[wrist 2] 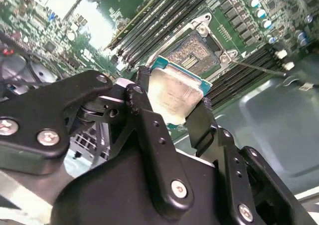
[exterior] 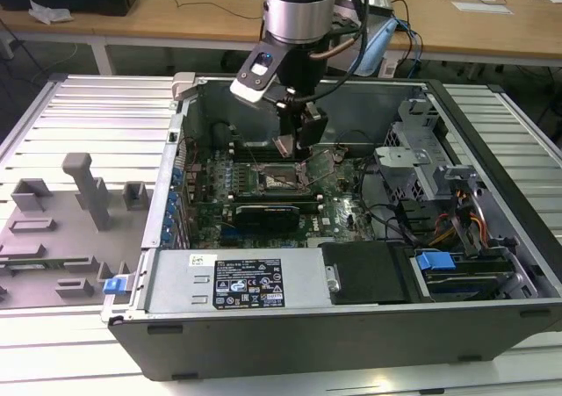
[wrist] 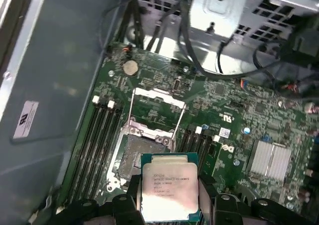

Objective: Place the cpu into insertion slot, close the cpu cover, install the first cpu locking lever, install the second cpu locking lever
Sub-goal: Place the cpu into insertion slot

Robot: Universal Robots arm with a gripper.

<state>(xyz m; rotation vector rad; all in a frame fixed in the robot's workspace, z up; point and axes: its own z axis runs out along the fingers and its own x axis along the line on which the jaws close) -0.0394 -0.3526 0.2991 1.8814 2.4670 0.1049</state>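
So the cpu (wrist: 169, 187) is pinched by two opposite edges between my fingers (wrist: 132, 192), metal lid facing the first wrist camera. It's up in the air and not seated in anything yet. My gripper (exterior: 294, 146) is clamped on it and hanging inside the open case (exterior: 492, 133). In the exterior view the slot (exterior: 285, 178) sits at roughly 6 o'clock from the gripper, close below. In both wrist views the chip looks offset from the slot (wrist: 134, 157), not square over it, and that's my main worry. That bare pin field is fragile, so if I come down shifted or tipped, a corner lands on the pins and bends them. I also can't tell from here whether the chip's notches match the slot's keys, and a rotated chip wouldn't drop in flat. The grip is only on thin edges too, so a bump could skew it. The cover (wrist: 149, 130) is flipped open on the slot's far side, and a thin lever (wrist 2: 254, 67) sticks out beside it. Either one could catch a finger. The memory slots (wrist: 99, 145) run along both sides, at 12 and 6 o'clock of the slot in the exterior view, so I don't have much room to drift.
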